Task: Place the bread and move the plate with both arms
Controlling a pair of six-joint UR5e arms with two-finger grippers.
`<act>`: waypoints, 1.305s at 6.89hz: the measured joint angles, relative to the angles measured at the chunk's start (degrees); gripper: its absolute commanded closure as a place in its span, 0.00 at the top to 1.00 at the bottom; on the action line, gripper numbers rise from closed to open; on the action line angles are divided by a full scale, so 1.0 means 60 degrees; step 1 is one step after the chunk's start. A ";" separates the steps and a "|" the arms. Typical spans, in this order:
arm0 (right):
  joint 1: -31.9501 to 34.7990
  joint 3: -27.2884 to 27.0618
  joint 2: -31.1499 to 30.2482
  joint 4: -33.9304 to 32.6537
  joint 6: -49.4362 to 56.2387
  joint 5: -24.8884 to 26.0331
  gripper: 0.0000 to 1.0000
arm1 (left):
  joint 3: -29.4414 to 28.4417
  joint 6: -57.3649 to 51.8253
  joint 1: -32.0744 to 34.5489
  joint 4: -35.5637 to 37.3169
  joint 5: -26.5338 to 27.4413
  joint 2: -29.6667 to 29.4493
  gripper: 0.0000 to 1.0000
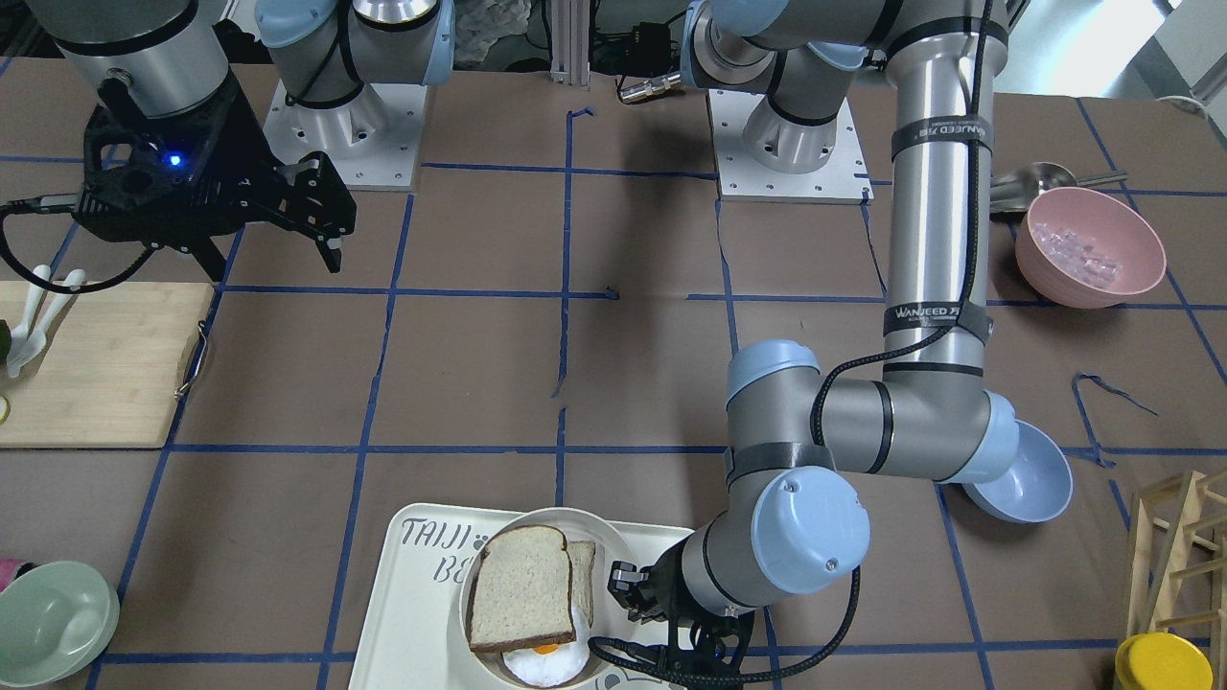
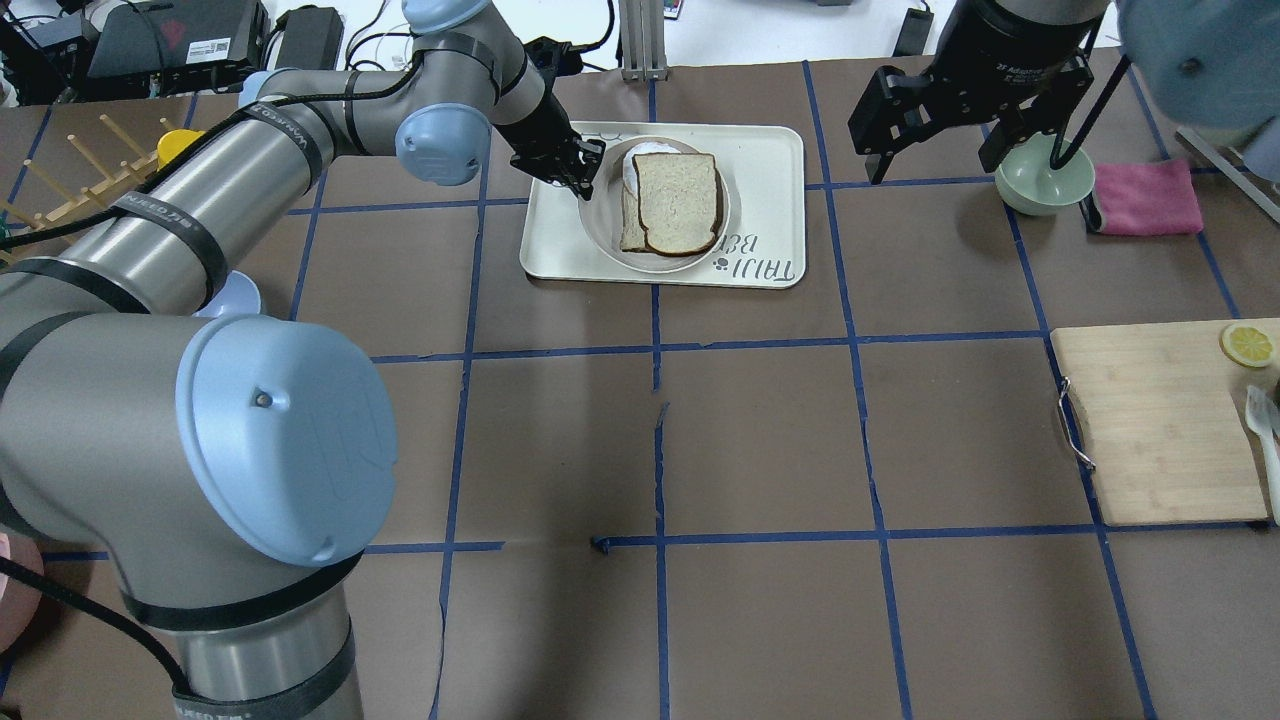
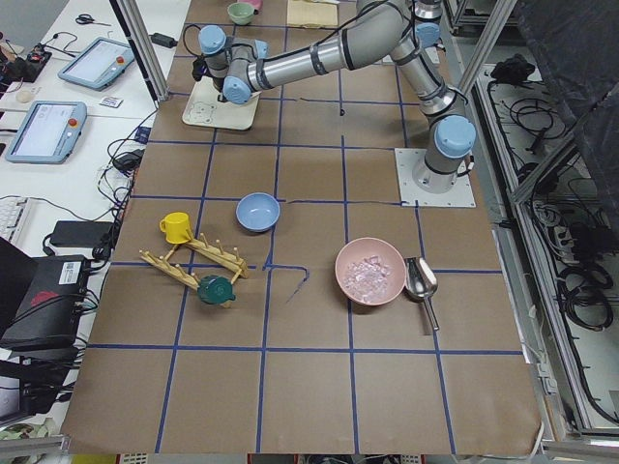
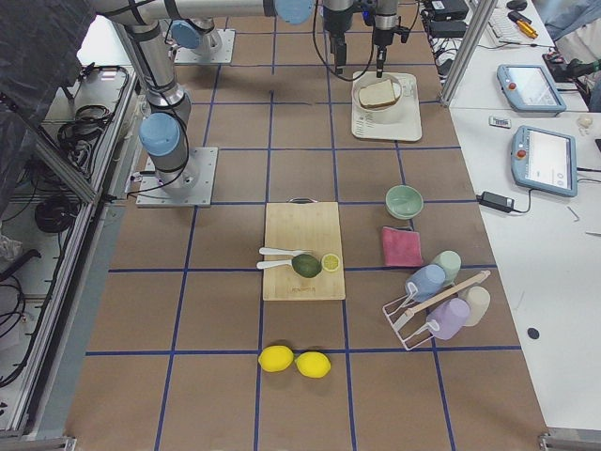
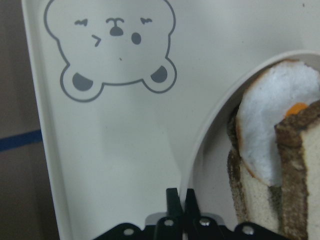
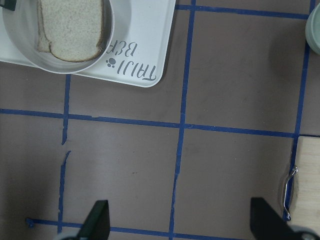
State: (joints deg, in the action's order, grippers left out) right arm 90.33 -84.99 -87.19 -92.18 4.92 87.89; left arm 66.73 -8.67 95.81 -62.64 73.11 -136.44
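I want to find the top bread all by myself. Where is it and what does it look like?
Find the white tray with the bear writing; a round plate sits on it. The bread is the speckled slice on top, with a dark brown crust, partly covering a paler slice and a fried egg.

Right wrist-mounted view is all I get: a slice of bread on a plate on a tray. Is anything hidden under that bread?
Observer: Yes. A fried egg lies between the bread and a second slice beneath it.
Visitor: Is the other hand anywhere near it?
Observer: The left hand is shut on the rim of the plate.
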 measured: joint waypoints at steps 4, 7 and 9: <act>-0.0003 -0.0020 0.0010 0.0045 0.0013 0.0001 1.00 | -0.0242 0.0088 0.0023 -0.0204 0.0052 -0.0260 1.00; 0.0002 -0.0029 0.0010 0.0056 0.0015 -0.0012 1.00 | -0.0287 0.0144 0.0000 -0.1610 0.1029 0.0726 1.00; 0.0003 -0.0029 0.0001 0.0046 0.0015 -0.0014 1.00 | -0.0201 0.0142 -0.0370 -0.3733 0.1556 0.1998 1.00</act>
State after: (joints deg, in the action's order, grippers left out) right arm 90.35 -85.16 -87.18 -91.91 5.01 87.80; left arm 65.52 -7.82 93.59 -85.04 82.45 -124.45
